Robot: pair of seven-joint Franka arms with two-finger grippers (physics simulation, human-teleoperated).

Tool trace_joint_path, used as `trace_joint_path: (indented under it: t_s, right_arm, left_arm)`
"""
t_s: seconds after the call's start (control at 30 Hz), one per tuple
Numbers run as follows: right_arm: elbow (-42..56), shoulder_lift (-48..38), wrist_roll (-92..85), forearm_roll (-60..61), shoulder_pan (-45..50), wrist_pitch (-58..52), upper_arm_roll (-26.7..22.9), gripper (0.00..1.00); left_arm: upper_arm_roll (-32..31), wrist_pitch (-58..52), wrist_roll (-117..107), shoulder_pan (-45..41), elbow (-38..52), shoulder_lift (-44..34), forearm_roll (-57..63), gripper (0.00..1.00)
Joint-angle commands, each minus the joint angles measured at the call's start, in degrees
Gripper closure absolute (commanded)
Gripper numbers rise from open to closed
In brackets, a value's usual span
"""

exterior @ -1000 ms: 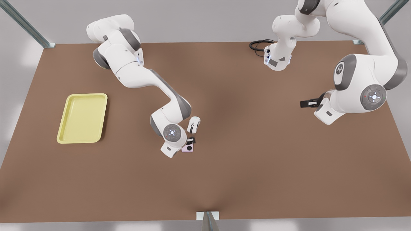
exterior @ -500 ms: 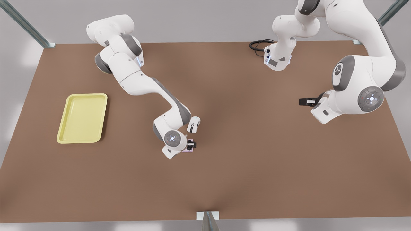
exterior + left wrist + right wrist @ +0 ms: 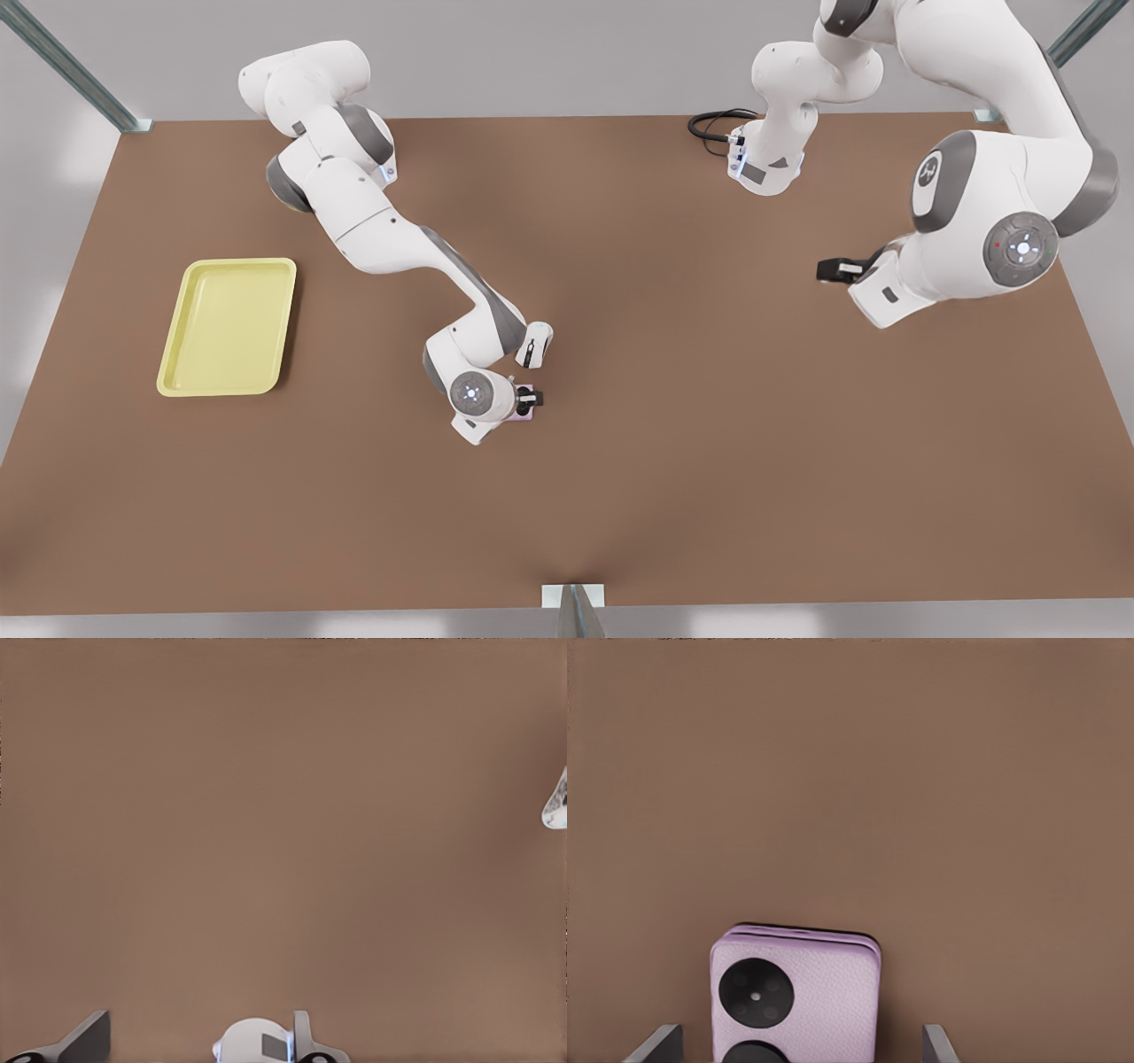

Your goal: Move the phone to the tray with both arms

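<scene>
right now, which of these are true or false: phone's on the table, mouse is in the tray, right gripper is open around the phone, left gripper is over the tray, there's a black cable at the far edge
1. The phone lies on the table. True.
2. The mouse is in the tray. False: it lies on the table close to the phone, far from the tray.
3. The right gripper is open with a finger on each side of the phone. True.
4. The left gripper is over the tray. False: it waits over bare table at the front view's right, while the tray is at the front view's left.
5. A black cable lies at the table's far edge. True.
</scene>
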Motion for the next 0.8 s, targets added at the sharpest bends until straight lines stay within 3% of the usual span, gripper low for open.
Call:
trace_joint_path:
  t_s: [0.0, 0.3, 0.77]
  right_arm:
    - [0.04, -0.06, -10.83, -0.9, 0.06, 3.56, -0.47, 0.0]
    - [-0.84, -0.32, -5.47, -8.46, 2.17, 5.5, -0.47, 0.0]
    - [-4.09, -0.5, 3.41, -7.93, 2.08, 5.59, -0.2, 0.0]
  left_arm:
    - [0.48, 0.04, 2.12, 0.25, 0.18, -0.5, -0.31, 0.0]
    - [0.57, -0.4, 2.12, 0.34, 0.09, -0.67, 0.48, 0.0]
    - [0.48, -0.57, 1.59, 0.34, 0.09, -0.5, 0.57, 0.0]
